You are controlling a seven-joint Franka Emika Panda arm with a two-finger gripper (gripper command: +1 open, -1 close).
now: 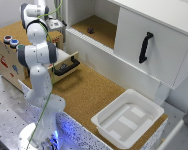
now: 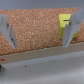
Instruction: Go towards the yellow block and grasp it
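In the exterior view the arm [image 1: 38,65] reaches over the wooden box's [image 1: 9,57] cork top; the hand and yellow block are hidden there. The wrist view shows the hand [image 2: 39,31] spread wide and empty, with the yellow block [image 2: 63,26] on cork touching or just behind one finger [image 2: 72,27], off-centre between them.

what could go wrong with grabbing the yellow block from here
1. In the wrist view the yellow block sits partly behind one finger, not centred between them, so descending could land that finger on it or knock it aside.
2. A pale wooden edge runs just past the fingertips; a low approach might catch it.
3. The exterior view never shows the block, since the arm covers that area, leaving only one blurry view.
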